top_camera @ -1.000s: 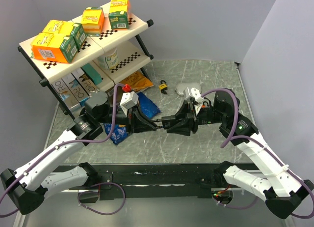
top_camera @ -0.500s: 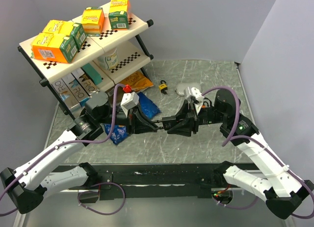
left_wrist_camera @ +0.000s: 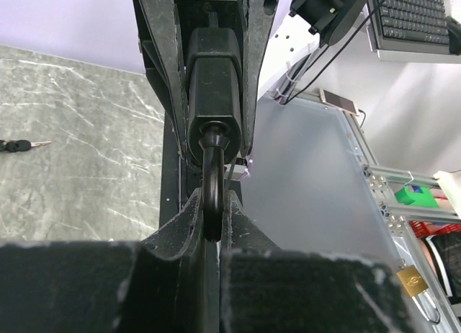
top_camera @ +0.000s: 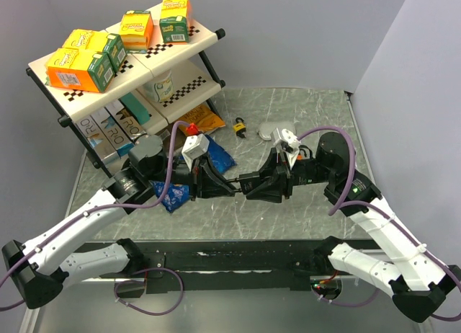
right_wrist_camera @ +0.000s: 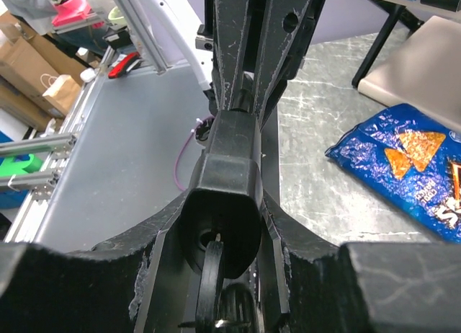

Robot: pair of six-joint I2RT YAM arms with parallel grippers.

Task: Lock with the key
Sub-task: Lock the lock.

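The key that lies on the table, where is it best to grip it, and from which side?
Probably by its dark head end, from straight above. The key lies flat on the table, so only its top is open; the head end looks thicker than the thin blade, which should stay free.

White arm links, black joints and bases — looping purple cables

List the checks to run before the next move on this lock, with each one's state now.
1. Left hand shut on the shackle: ok.
2. Right hand shut on the black padlock body: ok.
3. Key in a hand: not ok, it lies on the table.
4. A hand free to fetch it: not ok.
5. Shackle fully seated: cannot tell.
6. Keyhole clear: cannot tell, something slim and dark sits before it.
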